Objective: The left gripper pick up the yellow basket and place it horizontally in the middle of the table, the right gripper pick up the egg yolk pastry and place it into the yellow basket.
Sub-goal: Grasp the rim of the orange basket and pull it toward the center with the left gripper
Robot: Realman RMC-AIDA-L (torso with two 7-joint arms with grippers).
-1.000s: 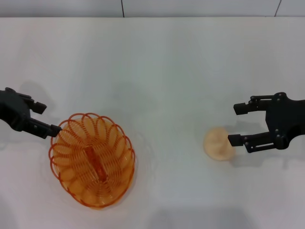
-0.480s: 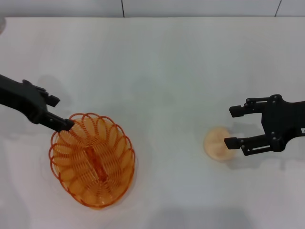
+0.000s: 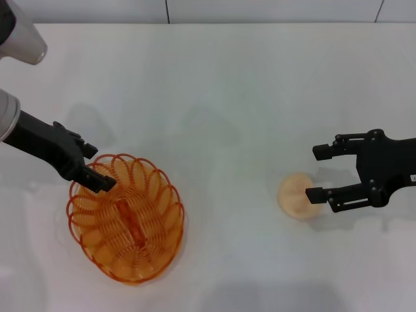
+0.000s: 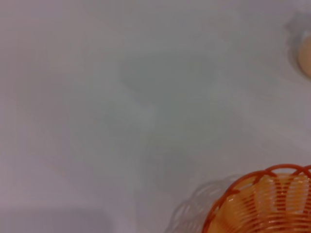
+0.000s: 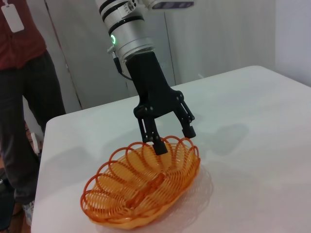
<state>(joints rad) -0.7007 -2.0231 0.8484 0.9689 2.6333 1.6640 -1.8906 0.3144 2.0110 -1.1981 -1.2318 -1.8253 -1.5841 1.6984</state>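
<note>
Rim of the yellow basket (image 3: 125, 218), lower left, is straddled by the left gripper's (image 3: 97, 175) spread fingers; long axis lies diagonal.

yellow basket (image 3: 127, 221): translucent orange plastic, looped wire-like strands, glossy
egg yolk pastry (image 3: 298, 195): pale cream, smooth, matte
left gripper (image 5: 173, 138): black, matte, hard plastic look
left arm cuff (image 5: 127, 30): silver-white, satin metallic sheen
right gripper (image 3: 316, 173): black, matte, same finish
table (image 3: 227, 97): white, smooth, faint sheen, no texture visible
</note>
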